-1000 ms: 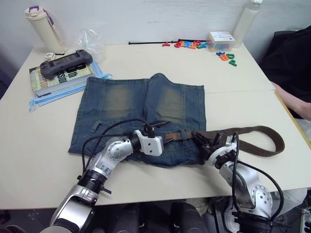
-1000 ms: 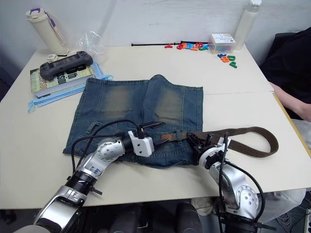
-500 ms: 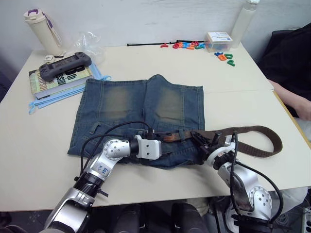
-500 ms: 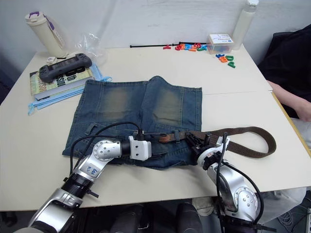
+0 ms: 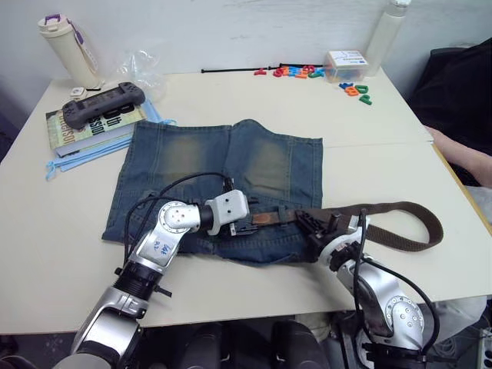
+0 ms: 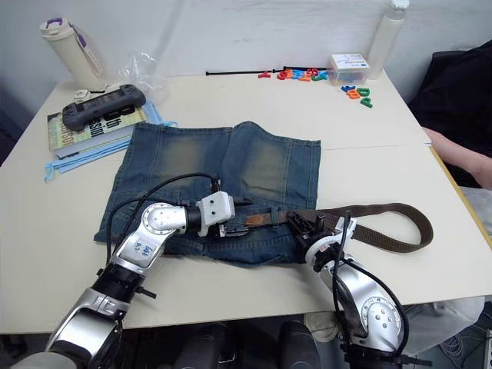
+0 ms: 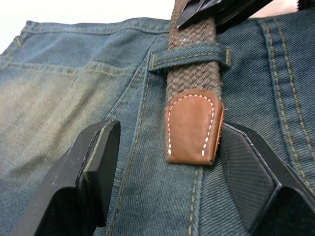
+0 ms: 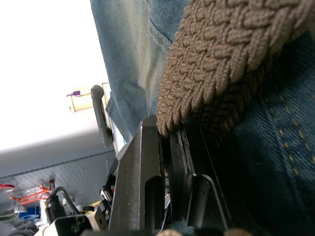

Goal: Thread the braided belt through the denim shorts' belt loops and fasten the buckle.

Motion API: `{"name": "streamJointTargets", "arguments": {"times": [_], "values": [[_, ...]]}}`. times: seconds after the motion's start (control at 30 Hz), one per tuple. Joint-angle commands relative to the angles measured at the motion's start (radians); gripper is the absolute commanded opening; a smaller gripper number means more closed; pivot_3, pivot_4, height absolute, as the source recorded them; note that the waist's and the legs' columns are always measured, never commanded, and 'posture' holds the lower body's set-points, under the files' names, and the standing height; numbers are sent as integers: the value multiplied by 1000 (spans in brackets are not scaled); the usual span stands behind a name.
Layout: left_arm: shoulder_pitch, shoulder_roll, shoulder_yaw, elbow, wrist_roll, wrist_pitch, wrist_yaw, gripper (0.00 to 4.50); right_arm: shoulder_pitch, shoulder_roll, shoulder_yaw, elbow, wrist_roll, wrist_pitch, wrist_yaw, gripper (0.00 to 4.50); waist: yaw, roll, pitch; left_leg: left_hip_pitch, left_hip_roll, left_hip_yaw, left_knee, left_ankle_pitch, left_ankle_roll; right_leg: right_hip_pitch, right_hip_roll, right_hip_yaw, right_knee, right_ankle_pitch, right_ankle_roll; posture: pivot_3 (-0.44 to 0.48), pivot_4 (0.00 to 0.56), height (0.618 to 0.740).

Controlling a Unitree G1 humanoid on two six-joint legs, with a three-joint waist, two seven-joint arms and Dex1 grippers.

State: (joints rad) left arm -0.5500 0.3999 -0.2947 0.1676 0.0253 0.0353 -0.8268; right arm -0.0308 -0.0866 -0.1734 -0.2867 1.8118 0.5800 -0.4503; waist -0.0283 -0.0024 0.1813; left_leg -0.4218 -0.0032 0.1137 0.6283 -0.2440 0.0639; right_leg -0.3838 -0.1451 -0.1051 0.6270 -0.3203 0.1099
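On the cream table [image 5: 369, 115]: denim shorts [image 5: 192, 165], laid flat, waistband toward the robot. Braided belt [image 5: 400, 227] runs along the waistband, its long remainder curling off the shorts to the robot's right. Leather tip [image 7: 193, 125] protrudes just past one belt loop [image 7: 189, 55], pointing at the left gripper [image 7: 167, 157]. Left gripper: jaws wide apart, holding nothing; tip lies between the fingers, touching one finger [image 7: 251, 167]. Right gripper [image 5: 317, 224]: fingers closed on the braided belt at the waistband.
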Motion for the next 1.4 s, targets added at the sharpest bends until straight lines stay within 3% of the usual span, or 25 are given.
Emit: {"name": "streamJointTargets", "arguments": {"times": [0.03, 0.37, 0.67, 0.8, 0.93, 0.97, 1.33, 1.4], "values": [[-27, -9, 19, 9, -15, 79, -2, 3369, -19, 7, 0, -36, -1, -9, 22, 0, 0, 0, 0, 0, 0, 0, 0, 0, 0, 0, 0, 0, 0, 0, 0, 0, 150, 718], [-23, -28, -8, 21, 23, 13, 14, 3369, -16, -2, -8, -47, -1, -16, 25, 0, 3, 0, 0, 0, 0, 0, 0, 0, 0, 0, -1, 0, 0, 0, 0, 0, 150, 718], [3, -17, -9, 47, 125, -278, 113, 3369, -16, -7, -14, -52, 12, -14, 21, 0, 3, 0, 0, -1, 0, 0, 0, 0, 0, -1, -1, 0, -1, 0, 0, 0, 150, 718], [11, -14, -16, 63, 152, -331, 130, 2130, -19, -8, -15, -50, 13, -12, 23, 0, 3, 0, 0, -2, 0, 0, 0, 0, 0, -1, -1, 0, -1, 0, 0, 0, 150, 718], [8, -17, -14, 72, 155, -332, 135, 337, -23, -9, -16, -44, 12, -10, 26, 0, 3, 0, 0, -1, 0, 0, 0, -1, 0, -1, -1, 0, -1, 0, 0, 0, 150, 718], [7, -17, -13, 73, 156, -332, 136, 68, -23, -10, -16, -43, 12, -9, 27, 0, 3, 0, 0, -1, 0, 0, 0, -1, 0, -1, -1, 0, -1, 0, 0, 0, 150, 718], [83, 61, 14, -90, 206, -383, 179, 68, 5, -36, -14, -82, -9, -8, 2, 0, 1, 0, 1, -2, 0, 0, -2, 0, 0, -2, -1, 0, -1, 0, 0, 0, 150, 718], [104, 68, 9, -113, 227, -378, 200, 0, 22, -44, -25, -120, -15, -18, -2, 822, 3, 0, 1, -4, 0, 0, -2, 0, 0, -4, -1, 0, -1, 0, 0, 0, 150, 718]]}}
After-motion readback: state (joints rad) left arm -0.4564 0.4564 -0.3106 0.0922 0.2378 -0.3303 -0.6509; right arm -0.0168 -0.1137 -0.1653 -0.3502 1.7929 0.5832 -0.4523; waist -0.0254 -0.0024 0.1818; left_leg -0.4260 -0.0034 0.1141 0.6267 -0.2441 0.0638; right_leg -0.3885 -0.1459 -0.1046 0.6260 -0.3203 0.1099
